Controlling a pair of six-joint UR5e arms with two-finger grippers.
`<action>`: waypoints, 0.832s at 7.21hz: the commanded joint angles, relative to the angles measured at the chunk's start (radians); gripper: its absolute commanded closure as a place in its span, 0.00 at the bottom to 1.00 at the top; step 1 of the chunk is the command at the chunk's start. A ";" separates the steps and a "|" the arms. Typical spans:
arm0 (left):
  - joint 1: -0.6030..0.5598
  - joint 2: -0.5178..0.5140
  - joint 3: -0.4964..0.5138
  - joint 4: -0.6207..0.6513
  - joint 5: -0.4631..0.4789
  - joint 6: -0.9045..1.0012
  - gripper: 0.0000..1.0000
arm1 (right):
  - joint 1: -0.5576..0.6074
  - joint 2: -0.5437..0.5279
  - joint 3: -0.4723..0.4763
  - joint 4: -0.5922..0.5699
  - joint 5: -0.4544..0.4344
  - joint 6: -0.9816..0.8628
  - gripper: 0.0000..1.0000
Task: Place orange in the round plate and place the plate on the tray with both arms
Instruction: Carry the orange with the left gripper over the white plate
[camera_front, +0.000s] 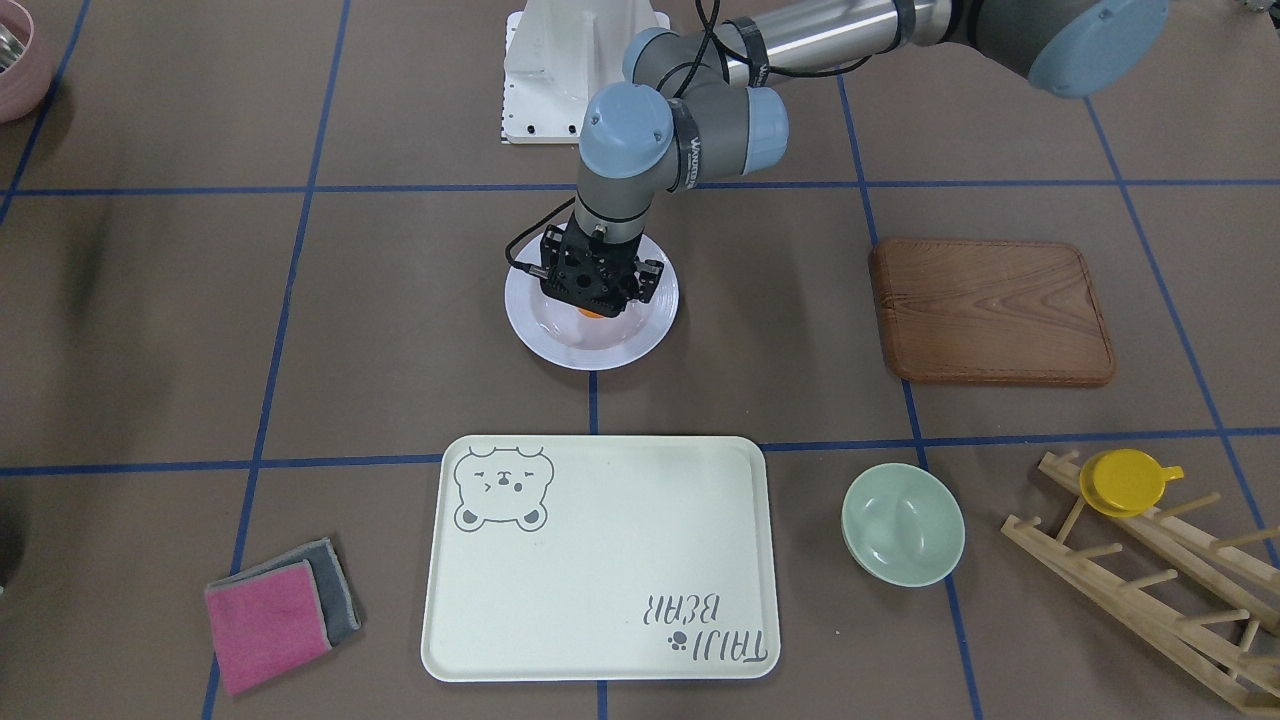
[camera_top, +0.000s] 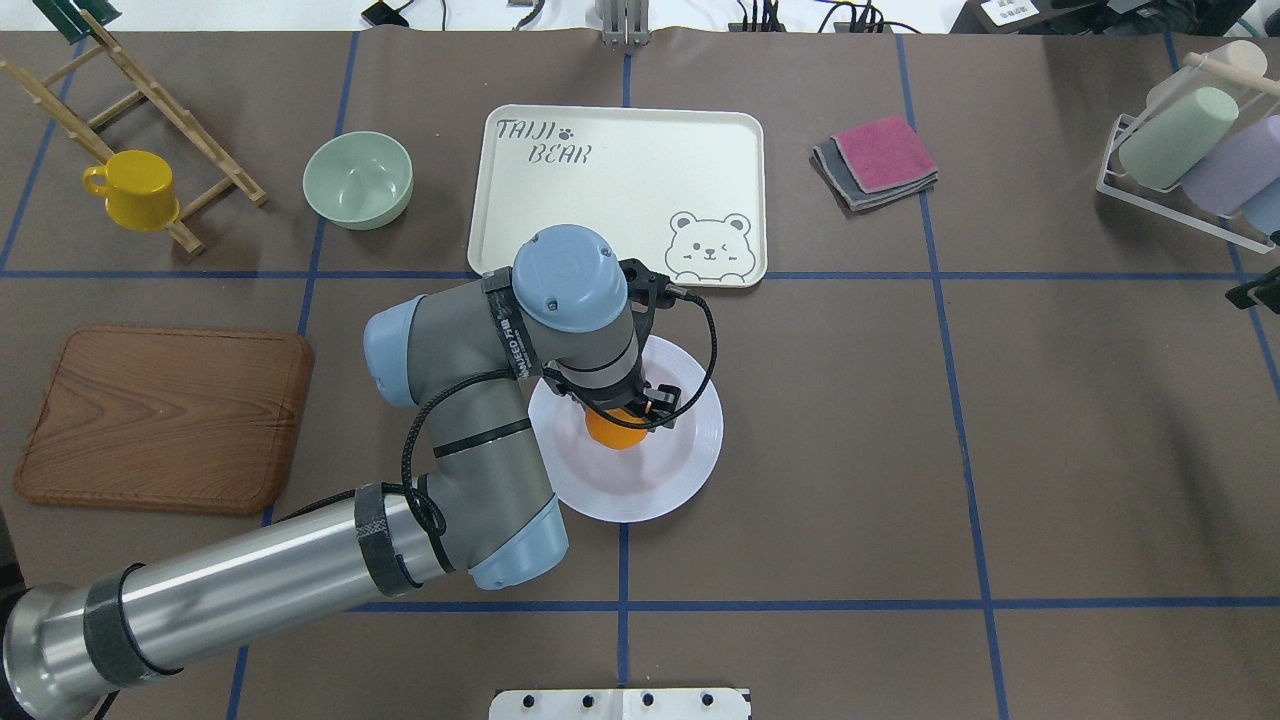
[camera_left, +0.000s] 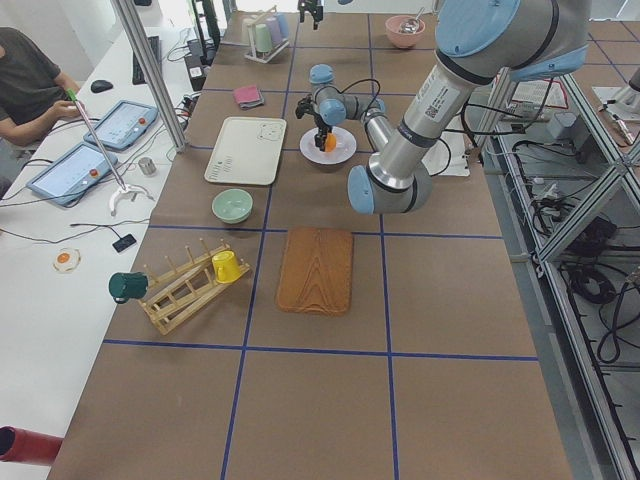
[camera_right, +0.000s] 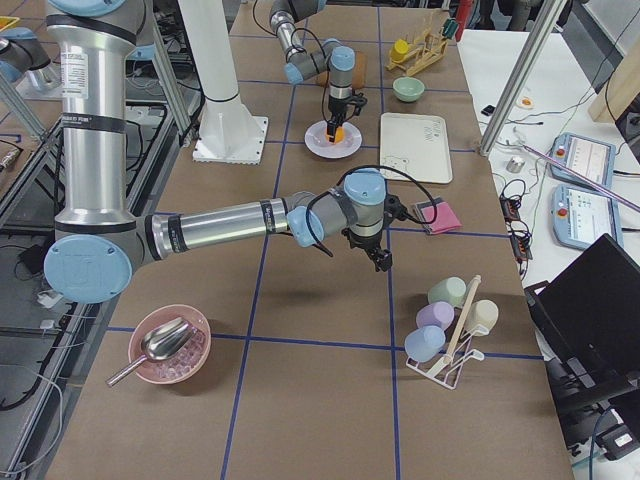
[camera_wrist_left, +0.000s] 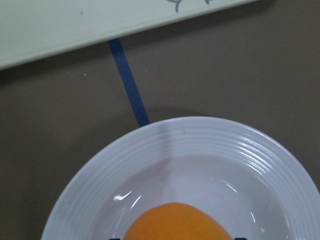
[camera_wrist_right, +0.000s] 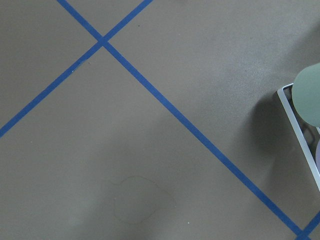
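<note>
Fingers of the left gripper (camera_top: 625, 415) were closed on the orange (camera_top: 610, 432), low over the sunken centre of the round plate (camera_top: 690, 458); the tray (camera_top: 600, 210) lay apart, farther off. The right gripper (camera_right: 383, 260) stood wide open.

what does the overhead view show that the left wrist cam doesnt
Only the overhead view: the left arm, its left gripper over the round plate, the green bowl, yellow cup, wooden board and folded cloths. Only the wrist camera: the plate's rim ribs up close. Both: the orange over the plate's centre, the tray and a blue tape line.
</note>
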 joint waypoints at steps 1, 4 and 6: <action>0.006 -0.001 0.002 -0.006 0.005 0.001 0.83 | 0.000 0.000 -0.001 0.000 0.000 0.000 0.00; 0.006 -0.001 0.016 -0.011 0.027 0.007 0.27 | -0.002 0.003 -0.030 0.000 0.045 0.000 0.00; 0.006 -0.001 0.016 -0.028 0.028 0.007 0.05 | -0.005 0.038 -0.057 0.001 0.037 -0.001 0.00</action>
